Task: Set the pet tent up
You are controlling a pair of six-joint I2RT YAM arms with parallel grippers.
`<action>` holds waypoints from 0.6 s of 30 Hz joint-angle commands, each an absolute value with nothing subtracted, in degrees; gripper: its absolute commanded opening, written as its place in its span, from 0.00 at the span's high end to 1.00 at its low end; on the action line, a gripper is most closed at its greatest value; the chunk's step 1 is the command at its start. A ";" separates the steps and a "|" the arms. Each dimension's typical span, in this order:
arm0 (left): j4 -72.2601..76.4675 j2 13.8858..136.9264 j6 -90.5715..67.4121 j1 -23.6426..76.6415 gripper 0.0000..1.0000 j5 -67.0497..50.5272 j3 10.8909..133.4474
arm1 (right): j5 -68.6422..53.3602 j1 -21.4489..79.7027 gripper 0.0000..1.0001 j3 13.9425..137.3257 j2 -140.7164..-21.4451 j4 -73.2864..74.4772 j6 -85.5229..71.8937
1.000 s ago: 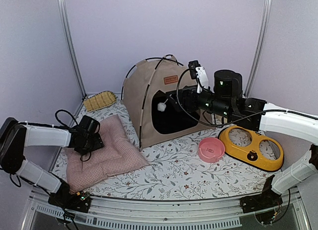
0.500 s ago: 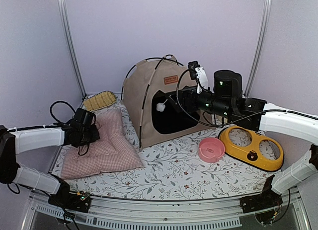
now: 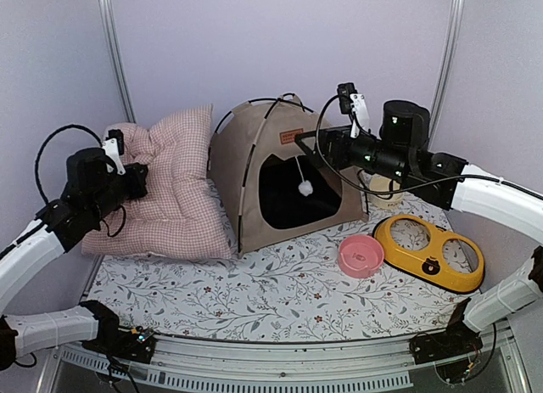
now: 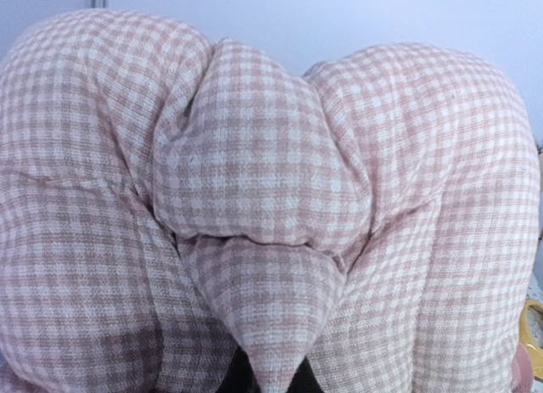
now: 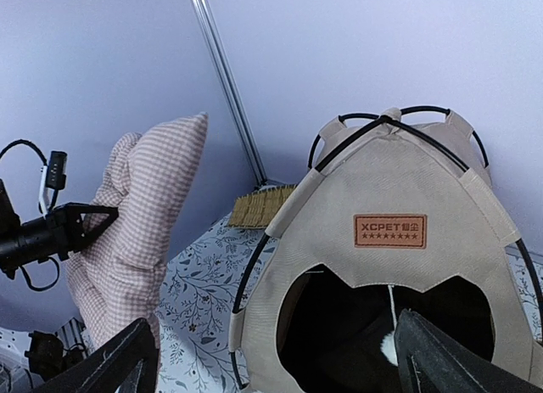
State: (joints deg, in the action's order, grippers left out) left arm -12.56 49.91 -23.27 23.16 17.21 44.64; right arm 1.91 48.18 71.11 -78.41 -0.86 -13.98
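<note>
Two grippers up over the flowery mat (image 3: 280, 291). Left gripper (image 3: 138, 179) doing what?

Pinched shut on the pink checked cushion (image 3: 174, 185), held up tall. Mostly pink checks in the left wrist view, with one fold squeezed at the bottom.

And the right gripper (image 3: 305, 145)?

Fingers (image 5: 119, 367) wide apart, holding nothing. Up high by the front of the pet tent (image 3: 254, 168), near its top.

The tent, where?

Standing up at the back middle of the mat, dark door hole facing front. Cushion just beside its left side.

Any words to read?

Yes, on the small brown label (image 5: 389, 230) over the door: XCPET, then two tiny signs too small to read, and a row of little stars under.

Anything else?

White pom-pom (image 3: 305, 189) hanging on a string in the door. Pink bowl (image 3: 361, 255) and yellow two-hole dish (image 3: 428, 251) to the right of the tent.
</note>
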 commanded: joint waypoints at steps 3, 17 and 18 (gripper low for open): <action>-1.96 43.99 -14.02 24.33 1.00 -3.35 49.47 | -4.46 44.95 0.01 70.57 -72.67 -3.45 -12.43; 23.12 57.07 -21.31 37.82 1.00 -30.91 60.81 | -24.29 39.70 0.01 58.73 -64.47 -13.88 -17.31; 24.96 58.94 -22.32 38.72 1.00 -32.66 61.99 | -25.39 39.70 0.01 58.23 -63.98 -14.83 -17.53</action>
